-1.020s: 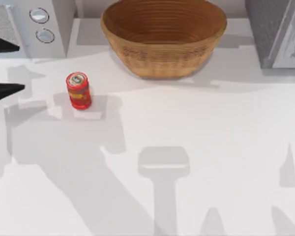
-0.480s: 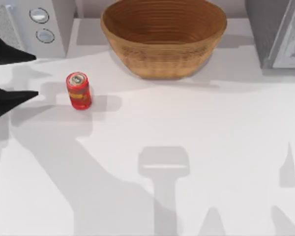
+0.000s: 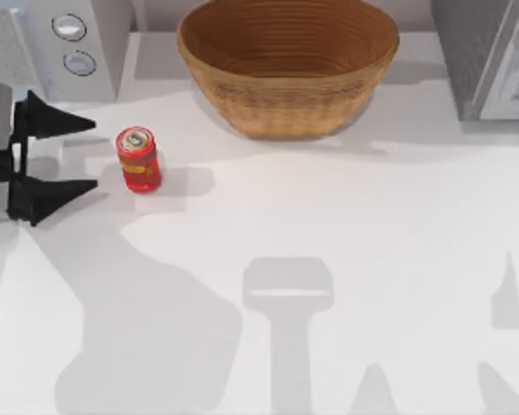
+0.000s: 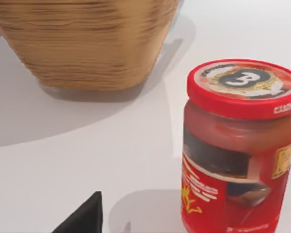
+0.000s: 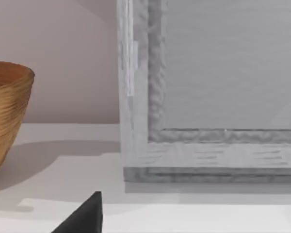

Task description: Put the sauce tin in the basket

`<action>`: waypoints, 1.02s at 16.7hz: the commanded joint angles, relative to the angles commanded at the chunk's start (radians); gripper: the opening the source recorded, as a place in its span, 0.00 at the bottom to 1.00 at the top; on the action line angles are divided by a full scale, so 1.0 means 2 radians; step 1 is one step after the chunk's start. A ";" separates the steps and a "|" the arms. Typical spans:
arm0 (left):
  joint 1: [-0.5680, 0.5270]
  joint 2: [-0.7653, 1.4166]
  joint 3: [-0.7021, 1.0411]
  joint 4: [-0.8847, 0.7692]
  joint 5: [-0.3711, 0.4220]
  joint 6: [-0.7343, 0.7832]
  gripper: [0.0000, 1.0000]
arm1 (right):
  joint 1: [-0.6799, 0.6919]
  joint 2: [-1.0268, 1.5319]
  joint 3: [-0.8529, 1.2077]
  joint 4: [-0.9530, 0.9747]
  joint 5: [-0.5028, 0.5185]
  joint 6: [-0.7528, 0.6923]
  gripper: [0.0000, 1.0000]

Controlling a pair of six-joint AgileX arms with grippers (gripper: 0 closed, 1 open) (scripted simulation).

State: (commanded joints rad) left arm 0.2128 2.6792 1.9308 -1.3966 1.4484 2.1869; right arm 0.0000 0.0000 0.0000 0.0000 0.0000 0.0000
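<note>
From where I stand, the job has barely started. Just to the left of the sauce tin [image 3: 138, 159] is the left claw [image 3: 73, 156], its two black fingers spread wide apart and pointed at the tin, not touching it. The tin itself stands upright on the bench [image 3: 329, 225], gripped by nothing, so the grasp, the lift and the carry all look still to do. To the right of the tin and farther back sits the basket [image 3: 287, 65], and its ribbed inside is bare. Beside a grey appliance [image 5: 208, 97] I make out one dark fingertip of the right claw; I cannot tell its state.
</note>
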 joint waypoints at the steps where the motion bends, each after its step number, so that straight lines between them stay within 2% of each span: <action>1: -0.004 0.010 0.007 -0.009 0.002 0.008 1.00 | 0.000 0.000 0.000 0.000 0.000 0.000 1.00; 12: -0.009 0.012 0.009 -0.014 0.001 0.010 1.00 | 0.000 0.000 0.000 0.000 0.000 0.000 1.00; 17: -0.024 -0.002 -0.030 0.082 0.006 -0.067 1.00 | 0.000 0.000 0.000 0.000 0.000 0.000 1.00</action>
State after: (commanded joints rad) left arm 0.1653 2.6761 1.8716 -1.2316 1.4604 2.0528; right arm 0.0000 0.0000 0.0000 0.0000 0.0000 0.0000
